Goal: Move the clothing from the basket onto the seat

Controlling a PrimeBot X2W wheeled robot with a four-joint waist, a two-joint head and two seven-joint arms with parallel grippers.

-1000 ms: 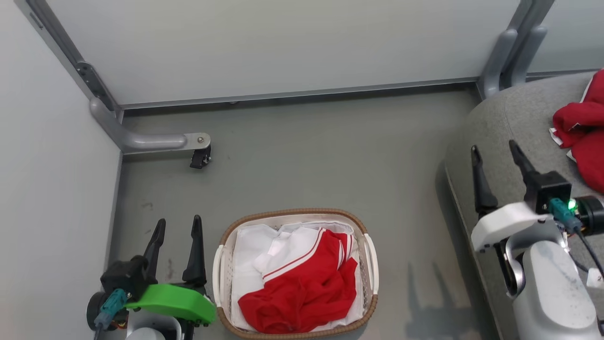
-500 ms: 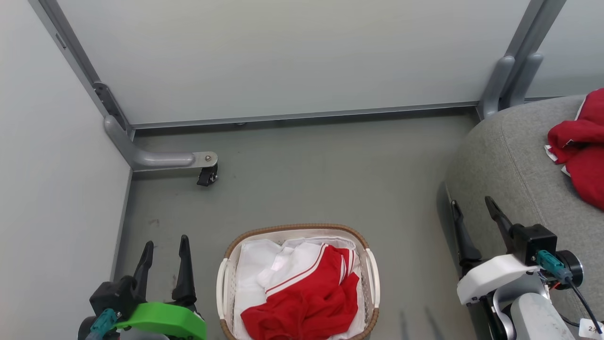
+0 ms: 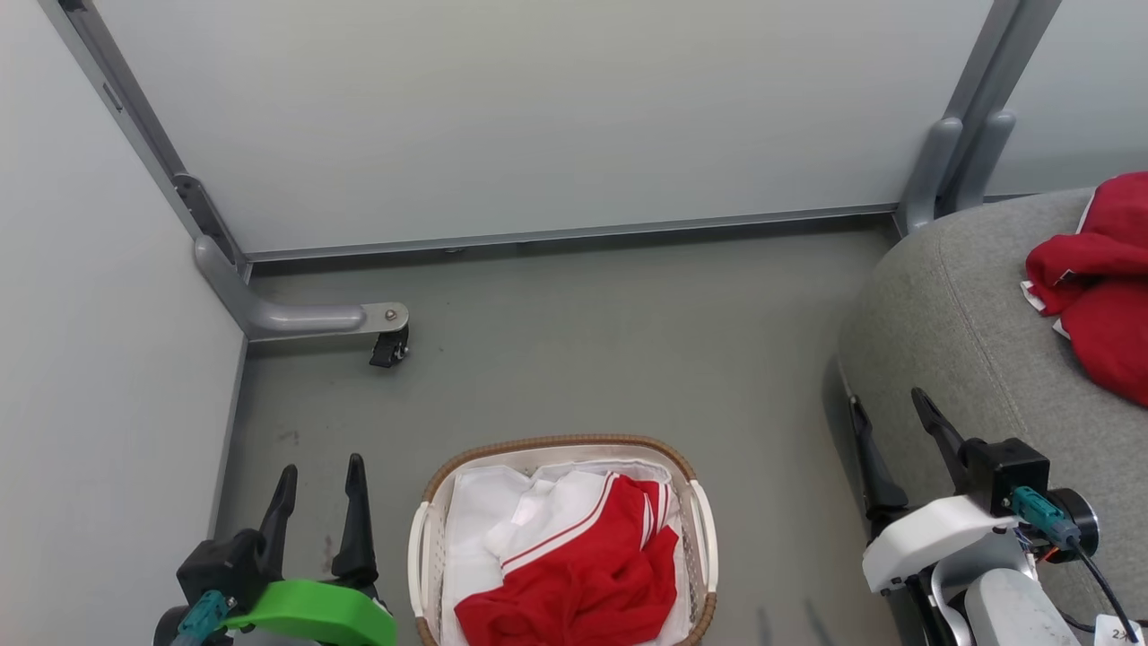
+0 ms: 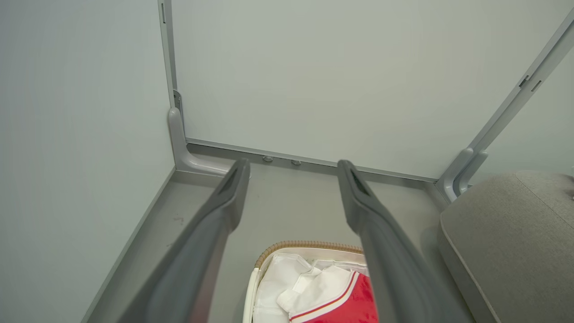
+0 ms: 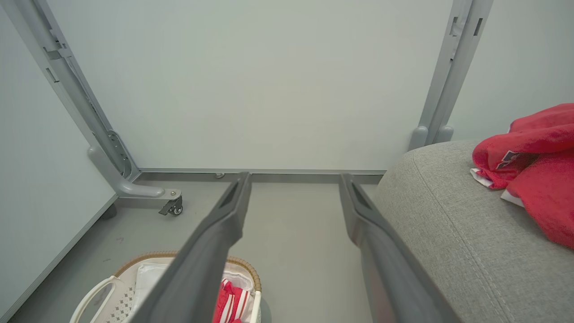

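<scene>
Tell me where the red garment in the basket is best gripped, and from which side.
Probably the bunched folds at the middle of the red garment, from straight above: it lies crumpled inside the basket, whose walls block any sideways approach. The open left gripper is nearest.

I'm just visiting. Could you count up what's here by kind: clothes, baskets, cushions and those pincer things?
Soft red-and-white clothing heaps: 2 (basket heap, cushion heap)
Oval white plastic basket with brown woven rim: 1
Large grey fabric sofa cushion: 1
Dark two-fingered pincers: 2 (left pincer, right pincer)
Total: 6
</scene>
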